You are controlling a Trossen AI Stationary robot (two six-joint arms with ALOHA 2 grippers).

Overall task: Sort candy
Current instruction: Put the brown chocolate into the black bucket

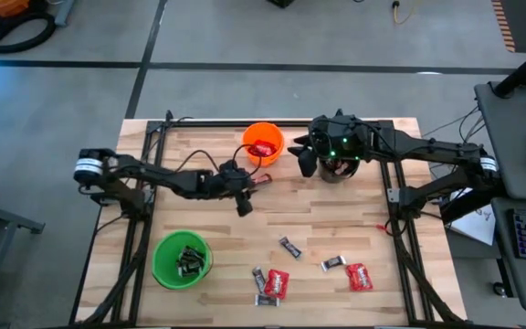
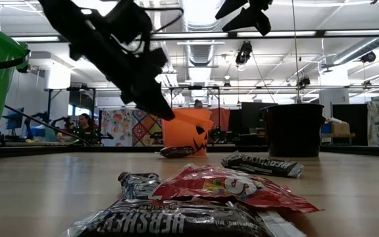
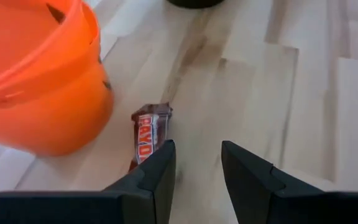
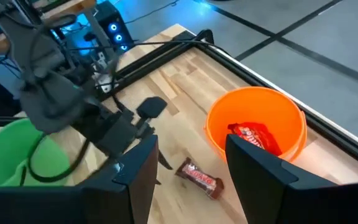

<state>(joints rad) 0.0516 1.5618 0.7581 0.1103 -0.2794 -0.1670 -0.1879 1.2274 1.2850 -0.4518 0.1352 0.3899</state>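
Where it lies on the counter point(image 1: 336, 228) beside the orange bucket point(image 3: 36, 81), candy bar point(image 3: 149, 127): light, crinkly, slippery; pinch mid-wrapper. Left tool point(image 3: 197, 171) part-open, empty; right tool point(image 4: 188, 177) open, empty.

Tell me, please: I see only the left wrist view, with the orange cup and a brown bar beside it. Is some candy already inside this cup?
Observer: Yes, a red packet lies inside the orange cup.
Operator: Where is the other arm working?
Observer: The right end effector hovers open between the orange cup and the black cup.
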